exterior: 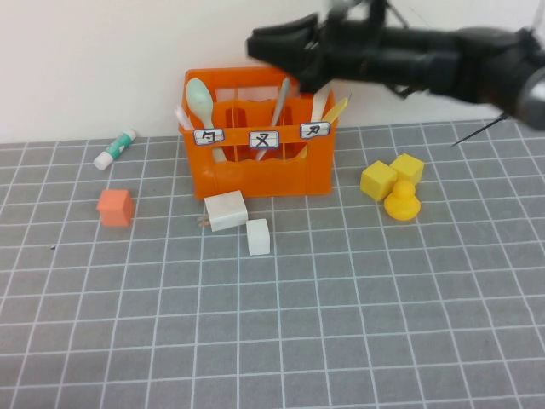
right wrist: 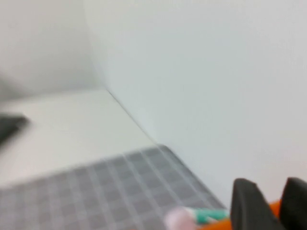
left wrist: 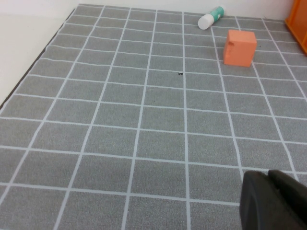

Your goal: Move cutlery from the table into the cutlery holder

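Evenly and softly lit from above, with only short, faint shadows under the bright orange slotted plastic cutlery holder [exterior: 255, 141] and the small coloured blocks on the grey gridded mat [exterior: 272, 324]. Motion-blurred along the black right gripper [exterior: 285, 43] in the high view; no glare. Sharp in the left wrist view, heavily defocused throughout the right wrist view.

Grey gridded mat [exterior: 341, 324], white wall [exterior: 102, 60]

High view looks down the mat [exterior: 341, 324]; wrist views sit low, sharing it.
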Controlling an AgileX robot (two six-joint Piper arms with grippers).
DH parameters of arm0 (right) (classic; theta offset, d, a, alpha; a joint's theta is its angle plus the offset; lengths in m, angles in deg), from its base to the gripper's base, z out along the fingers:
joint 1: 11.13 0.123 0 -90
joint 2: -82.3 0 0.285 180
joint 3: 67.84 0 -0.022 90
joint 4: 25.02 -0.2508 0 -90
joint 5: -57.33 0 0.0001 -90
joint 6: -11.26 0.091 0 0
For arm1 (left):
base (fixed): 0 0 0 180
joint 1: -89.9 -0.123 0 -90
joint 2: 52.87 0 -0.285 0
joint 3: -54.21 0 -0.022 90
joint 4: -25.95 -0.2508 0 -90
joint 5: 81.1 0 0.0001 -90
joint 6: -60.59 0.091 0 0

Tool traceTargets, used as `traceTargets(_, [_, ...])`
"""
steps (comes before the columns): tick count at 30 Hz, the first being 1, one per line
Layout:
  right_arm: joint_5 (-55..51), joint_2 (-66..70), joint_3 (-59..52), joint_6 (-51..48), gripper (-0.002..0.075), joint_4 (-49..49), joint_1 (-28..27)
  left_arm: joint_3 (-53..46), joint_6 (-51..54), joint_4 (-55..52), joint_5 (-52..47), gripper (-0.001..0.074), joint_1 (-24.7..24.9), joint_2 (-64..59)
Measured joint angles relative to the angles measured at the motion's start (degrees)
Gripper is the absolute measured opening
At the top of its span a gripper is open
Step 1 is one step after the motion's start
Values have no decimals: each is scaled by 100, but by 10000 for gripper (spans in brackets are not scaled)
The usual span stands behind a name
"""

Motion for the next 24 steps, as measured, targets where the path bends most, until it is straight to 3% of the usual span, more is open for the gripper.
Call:
traceTargets(4, [-1250,-282,0,858,40,24,-362,0,0,0,0,-1,0,0])
traceTargets(7, [-1646,-554,0,1354,11,200,-572,0,0,0,-10,-1,0,0])
traceTargets(16, [-1905,-1898,0,2140,-1,2466,-665,0,0,0,-10,-1,0,0])
traceTargets(24, [-1986,-3384,-488,2293,-1,2828,-665,0,0,0,-10,-1,0,0])
